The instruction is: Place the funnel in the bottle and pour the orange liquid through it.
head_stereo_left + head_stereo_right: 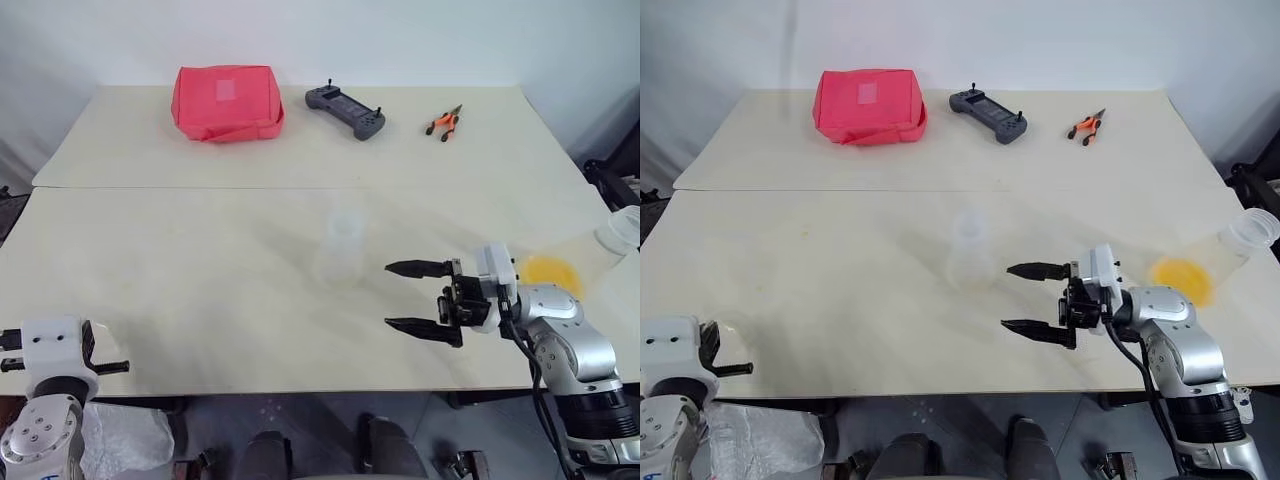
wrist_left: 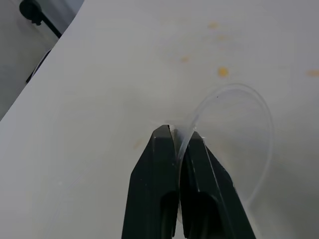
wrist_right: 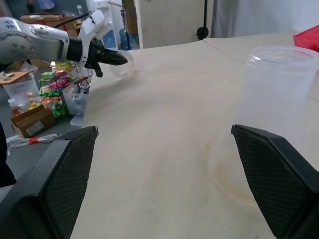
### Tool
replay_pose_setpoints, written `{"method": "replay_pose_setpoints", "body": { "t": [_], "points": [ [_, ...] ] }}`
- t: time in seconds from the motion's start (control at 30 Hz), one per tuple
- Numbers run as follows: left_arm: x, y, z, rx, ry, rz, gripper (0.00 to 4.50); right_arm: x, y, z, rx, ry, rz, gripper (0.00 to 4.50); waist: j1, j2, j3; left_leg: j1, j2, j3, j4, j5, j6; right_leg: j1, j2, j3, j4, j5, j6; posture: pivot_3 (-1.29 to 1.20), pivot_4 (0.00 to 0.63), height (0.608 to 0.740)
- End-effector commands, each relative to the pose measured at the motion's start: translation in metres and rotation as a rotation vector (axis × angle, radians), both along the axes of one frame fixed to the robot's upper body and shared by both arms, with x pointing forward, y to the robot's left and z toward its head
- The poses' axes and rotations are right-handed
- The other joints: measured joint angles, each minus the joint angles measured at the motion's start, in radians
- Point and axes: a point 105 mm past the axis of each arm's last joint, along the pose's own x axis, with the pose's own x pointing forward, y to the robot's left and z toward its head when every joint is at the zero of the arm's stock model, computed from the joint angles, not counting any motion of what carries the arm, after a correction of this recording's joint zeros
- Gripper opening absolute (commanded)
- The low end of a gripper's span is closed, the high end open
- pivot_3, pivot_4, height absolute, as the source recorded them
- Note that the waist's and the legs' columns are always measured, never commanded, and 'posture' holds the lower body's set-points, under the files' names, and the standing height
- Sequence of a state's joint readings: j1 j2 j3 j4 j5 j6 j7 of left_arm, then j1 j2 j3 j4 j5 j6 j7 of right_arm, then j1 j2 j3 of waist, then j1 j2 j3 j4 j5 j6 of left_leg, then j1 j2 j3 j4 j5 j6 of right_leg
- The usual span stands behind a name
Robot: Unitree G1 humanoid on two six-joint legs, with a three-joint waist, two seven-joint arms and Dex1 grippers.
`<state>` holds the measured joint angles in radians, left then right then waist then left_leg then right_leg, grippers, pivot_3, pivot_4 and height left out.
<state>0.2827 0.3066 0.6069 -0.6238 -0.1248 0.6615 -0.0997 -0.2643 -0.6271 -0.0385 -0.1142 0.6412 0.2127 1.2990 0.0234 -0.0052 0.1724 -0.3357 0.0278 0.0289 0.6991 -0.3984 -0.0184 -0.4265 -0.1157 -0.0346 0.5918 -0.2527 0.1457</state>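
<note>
My left gripper (image 2: 178,134) is shut on the thin rim of the clear funnel (image 2: 239,139), low over the table's near left corner. The right wrist view shows that gripper (image 3: 117,59) with the funnel (image 3: 124,67) at its tips. The clear bottle (image 1: 343,250) stands upright mid-table. My right gripper (image 1: 388,295) hangs open just right of the bottle, pointing at it, nothing between its fingers. The orange liquid (image 1: 553,272) lies in a larger clear container (image 1: 622,230) standing upright at the table's right edge.
At the far side of the table (image 1: 200,260) sit a red pouch (image 1: 227,102), a dark grey controller (image 1: 345,110) and small orange-handled pliers (image 1: 444,122). Boxes and packets (image 3: 45,94) clutter the floor beyond the table's left edge.
</note>
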Motion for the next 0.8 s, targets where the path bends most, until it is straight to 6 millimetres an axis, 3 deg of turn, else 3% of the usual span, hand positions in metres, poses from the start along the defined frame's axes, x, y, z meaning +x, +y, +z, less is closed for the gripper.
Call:
{"method": "replay_pose_setpoints", "body": {
  "t": [0.03,0.27,0.47,0.57,0.8],
  "points": [
    [0.017,-0.025,0.029,-0.041,-0.077,-0.15,0.04,0.0,-0.006,0.008,0.008,-0.055,-0.012,4.5,0.001,0.0,0.0,0.0,0.0,0.0,0.0,0.0,0.0,0.0,0.0,0.0,0.0,0.0,0.0,0.0,0.15,0.74],
    [0.055,-0.084,0.066,-0.14,-0.169,-0.446,0.04,0.005,-0.014,0.015,-0.002,-0.097,-0.072,4.5,-0.003,0.0,0.0,0.0,0.0,0.0,0.0,0.0,0.0,0.0,0.0,0.0,0.0,0.0,0.0,0.0,0.15,0.74],
    [0.098,-0.112,0.089,-0.189,-0.166,-0.61,0.04,0.007,-0.024,0.027,-0.013,-0.165,-0.148,4.5,0.0,0.0,0.0,0.0,0.0,0.0,0.0,0.0,-0.001,0.0,0.0,0.0,0.001,0.001,0.001,0.0,0.15,0.74],
    [0.114,-0.138,0.103,-0.227,-0.158,-0.785,0.04,0.007,-0.028,0.035,-0.014,-0.202,-0.192,4.5,-0.002,0.0,0.0,0.0,0.0,0.0,0.0,0.0,-0.001,0.0,0.001,0.0,0.0,0.001,0.001,0.0,0.15,0.74],
    [0.13,-0.184,0.129,-0.373,-0.059,-1.108,0.04,-0.003,-0.03,0.049,-0.006,-0.253,-0.259,4.5,-0.002,0.0,0.0,-0.001,0.0,0.001,0.0,0.0,-0.001,0.0,0.001,0.0,-0.001,0.001,0.001,0.0,0.15,0.74]
  ]
}}
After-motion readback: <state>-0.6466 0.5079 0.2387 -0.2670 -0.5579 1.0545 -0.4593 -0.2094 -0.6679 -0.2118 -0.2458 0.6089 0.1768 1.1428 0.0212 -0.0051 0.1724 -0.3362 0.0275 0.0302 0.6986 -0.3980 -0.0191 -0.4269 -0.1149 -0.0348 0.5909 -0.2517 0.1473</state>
